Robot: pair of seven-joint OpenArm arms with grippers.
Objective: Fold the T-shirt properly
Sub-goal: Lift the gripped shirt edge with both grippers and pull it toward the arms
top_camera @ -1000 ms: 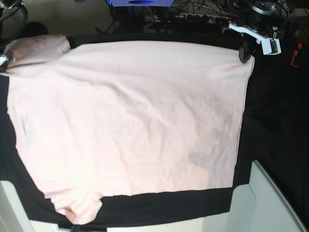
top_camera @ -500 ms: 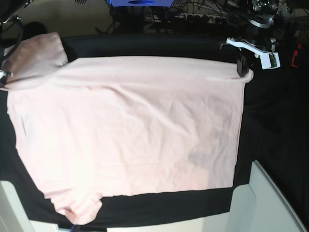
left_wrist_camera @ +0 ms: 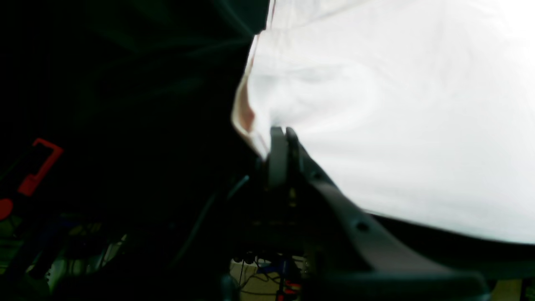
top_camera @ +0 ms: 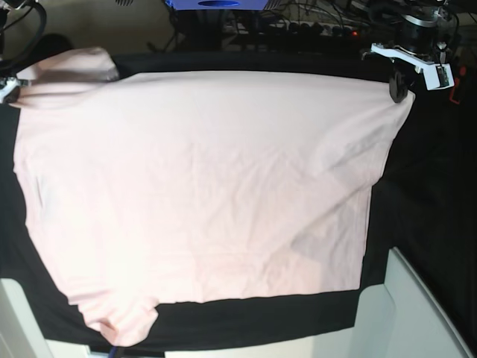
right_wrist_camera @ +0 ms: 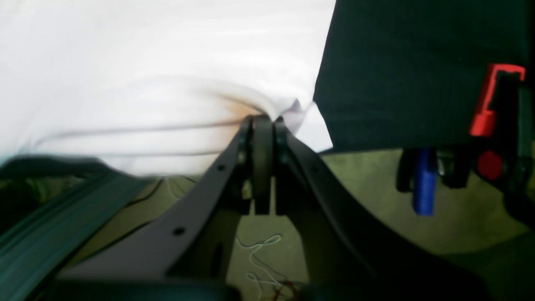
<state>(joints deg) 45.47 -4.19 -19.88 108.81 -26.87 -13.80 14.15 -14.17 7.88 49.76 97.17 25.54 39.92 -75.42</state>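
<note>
The pale pink T-shirt (top_camera: 194,186) lies spread on the black table cloth (top_camera: 417,194), plain side up. The hem is at the right and a sleeve (top_camera: 123,324) at the near left. My left gripper (top_camera: 399,89) is at the far right corner, shut on the T-shirt's (left_wrist_camera: 397,104) hem corner, which is pulled out to a point. The left gripper's (left_wrist_camera: 279,131) jaws are pressed together on the fabric edge. At the far left, my right gripper (top_camera: 7,89) is shut on the far sleeve corner. In the right wrist view the T-shirt (right_wrist_camera: 146,62) bunches at the right gripper's (right_wrist_camera: 262,119) closed jaws.
A red clamp (top_camera: 456,83) sits at the far right beyond the cloth. Cables and a blue object (top_camera: 216,4) lie behind the table's far edge. White panels stand at the near right (top_camera: 417,313) and near left (top_camera: 15,321) corners.
Both grippers have pulled the far edge of the shirt back. The hem corner has moved right and away, and the far edge is now stretched straighter.
</note>
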